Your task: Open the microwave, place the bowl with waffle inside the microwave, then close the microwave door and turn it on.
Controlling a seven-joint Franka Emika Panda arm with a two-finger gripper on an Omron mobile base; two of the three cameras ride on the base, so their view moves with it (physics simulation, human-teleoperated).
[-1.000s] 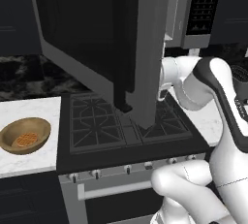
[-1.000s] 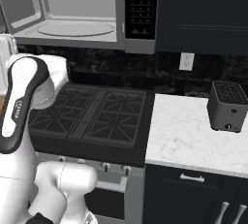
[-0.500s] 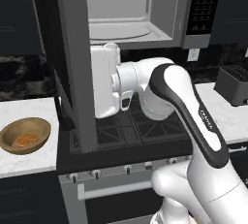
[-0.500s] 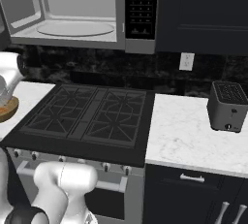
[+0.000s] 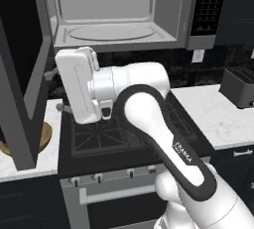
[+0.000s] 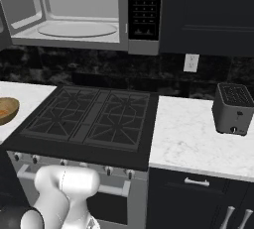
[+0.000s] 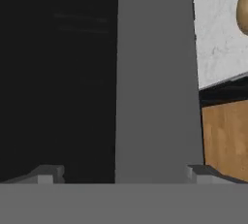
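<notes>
**A:** Status check: door open far enough?

**B:** Yes. Microwave door (image 5: 22, 69) stands swung wide to the left, edge-on to my base; microwave (image 5: 119, 12) cavity and turntable fully exposed. My judgement: opening step is done.

**A:** Tool?

**B:** Tool (image 7: 121, 177) sits close up against the door's grey frame, fingertips (image 7: 46, 174) spread well apart, nothing between them that I can see. Hand is turned sideways toward the door, which fits pushing it outward rather than gripping it.

**A:** Bowl?

**B:** Bowl (image 6: 7, 110) is on the counter (image 6: 20, 96) left of the stove (image 6: 89, 119), untouched. Waffle (image 6: 4, 112) shows as an orange patch inside it. From the left camera the open door hangs in front of the bowl, only its rim peeks out.

**A:** Risk for the pickup?

**B:** Door overhangs that counter area. I'd come in low, under the door's edge, and keep the bowl level so the waffle stays put. Toaster (image 6: 233, 109) on the right counter is well clear.
</notes>
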